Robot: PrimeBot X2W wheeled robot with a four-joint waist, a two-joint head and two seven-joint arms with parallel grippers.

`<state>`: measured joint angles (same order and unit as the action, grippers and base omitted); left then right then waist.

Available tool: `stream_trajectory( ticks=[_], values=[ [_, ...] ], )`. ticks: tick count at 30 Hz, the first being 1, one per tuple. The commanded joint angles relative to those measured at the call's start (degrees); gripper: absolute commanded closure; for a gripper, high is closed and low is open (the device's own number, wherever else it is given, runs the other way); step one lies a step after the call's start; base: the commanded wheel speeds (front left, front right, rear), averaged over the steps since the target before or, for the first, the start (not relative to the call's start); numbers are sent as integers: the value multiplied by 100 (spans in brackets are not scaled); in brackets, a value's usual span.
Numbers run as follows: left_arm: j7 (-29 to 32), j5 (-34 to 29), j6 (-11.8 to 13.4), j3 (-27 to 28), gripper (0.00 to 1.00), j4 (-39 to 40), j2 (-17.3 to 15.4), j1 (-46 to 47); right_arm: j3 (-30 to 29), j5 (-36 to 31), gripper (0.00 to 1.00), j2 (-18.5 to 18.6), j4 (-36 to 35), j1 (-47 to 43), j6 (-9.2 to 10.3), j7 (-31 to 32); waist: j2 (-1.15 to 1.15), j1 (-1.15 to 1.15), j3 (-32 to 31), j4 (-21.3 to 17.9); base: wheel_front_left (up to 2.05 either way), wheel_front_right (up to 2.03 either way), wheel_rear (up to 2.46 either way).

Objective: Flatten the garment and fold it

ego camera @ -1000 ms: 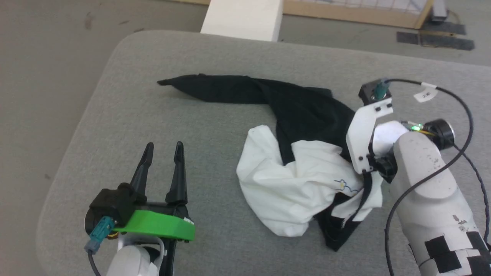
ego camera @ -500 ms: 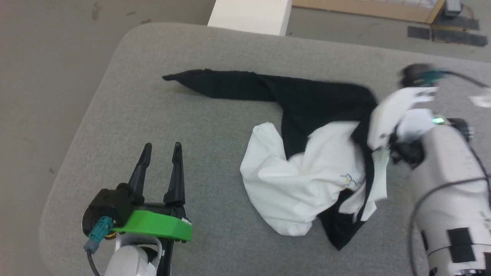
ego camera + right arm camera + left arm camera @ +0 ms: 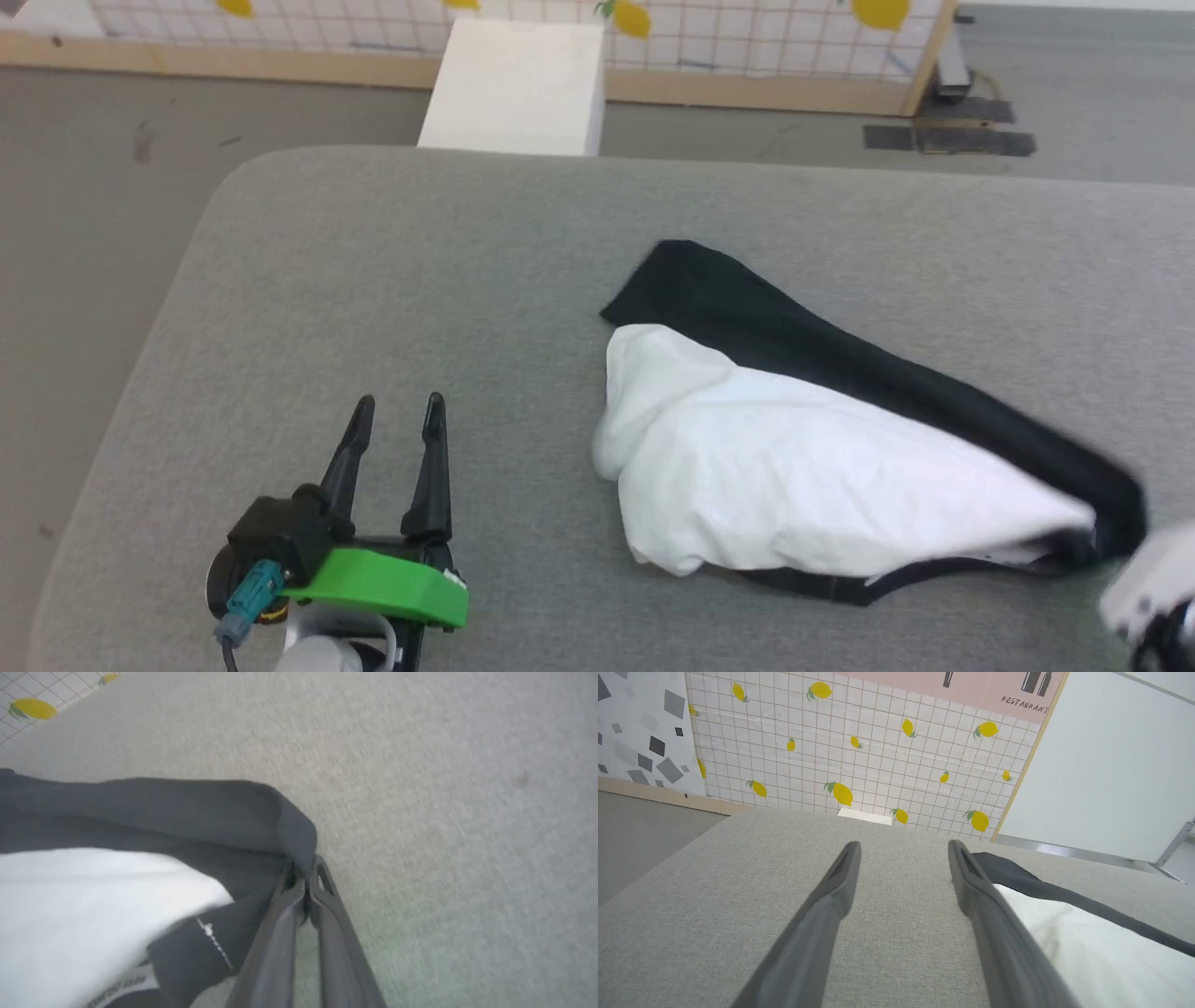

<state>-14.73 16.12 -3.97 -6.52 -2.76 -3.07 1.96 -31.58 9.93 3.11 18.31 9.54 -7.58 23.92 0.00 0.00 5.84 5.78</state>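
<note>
The garment (image 3: pixel 822 485), white with black sleeve fabric along its far side, lies stretched out toward the right on the grey padded table (image 3: pixel 373 280). My right gripper (image 3: pixel 306 875) is shut on a black edge of the garment (image 3: pixel 187 826), the cloth pulled taut from its fingertips; its pale wrist shows blurred at the lower right of the head view. My left gripper (image 3: pixel 397 415) stands open over bare table, left of the garment (image 3: pixel 1087 952), with nothing between its fingers (image 3: pixel 840 877).
A white block (image 3: pixel 513 89) stands on the floor behind the table. A lemon-patterned tiled panel (image 3: pixel 859 751) lines the back. The table's rounded left edge (image 3: pixel 168 308) drops to grey floor.
The right gripper has closed on the garment and dragged it rightward, drawing the long black sleeve in from the left. The head camera has tilted up. The left gripper stays open.
</note>
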Motion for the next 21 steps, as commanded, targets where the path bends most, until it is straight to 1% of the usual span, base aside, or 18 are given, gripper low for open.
stream_trajectory(
  ticks=[1,3,4,6,9,10,12,13,16,18,21],
  values=[
    [-27,-4,-4,13,0,-29,19,-92,112,312,100,-19,-45,-244,9,149,0,0,-161,-210,0,0,0],
    [-27,30,-9,17,0,-118,19,-133,290,658,100,-21,-115,-493,9,157,0,0,-202,-303,0,0,0],
    [-27,51,-14,7,0,-173,19,-139,403,847,0,-21,-186,-549,9,50,0,0,-212,-344,0,0,0],
    [16,138,-22,-26,0,-282,19,-131,605,1060,0,-22,-374,-592,9,-241,0,0,-264,-398,0,0,0],
    [202,471,-61,-195,0,-333,19,-25,668,1135,0,-22,-752,-606,9,-823,0,0,-311,-382,0,0,0],
    [430,545,-124,-411,0,-346,19,133,642,1148,0,-22,-924,-615,9,-1071,0,0,-318,-338,0,0,0],
    [817,597,-212,-731,0,-362,19,394,665,1159,0,-23,-1093,-613,9,-1282,0,0,-341,-316,0,0,0],
    [1104,648,-250,-923,0,-381,19,558,679,1152,0,-23,-1178,-609,9,-1380,0,0,-350,-312,0,0,0],
    [2262,806,-315,-1531,0,-558,-55,1000,723,1141,0,-23,-1302,-586,9,-1477,0,0,-369,-327,0,0,0],
    [3087,860,-326,-1823,0,-702,-153,1227,770,1141,0,-23,-1324,-569,9,-1474,0,0,-355,-374,0,0,0],
    [4147,782,-302,-2119,0,-866,-296,1494,831,1152,0,-23,-1329,-566,9,-1466,0,0,-294,-442,0,0,0]
  ],
)
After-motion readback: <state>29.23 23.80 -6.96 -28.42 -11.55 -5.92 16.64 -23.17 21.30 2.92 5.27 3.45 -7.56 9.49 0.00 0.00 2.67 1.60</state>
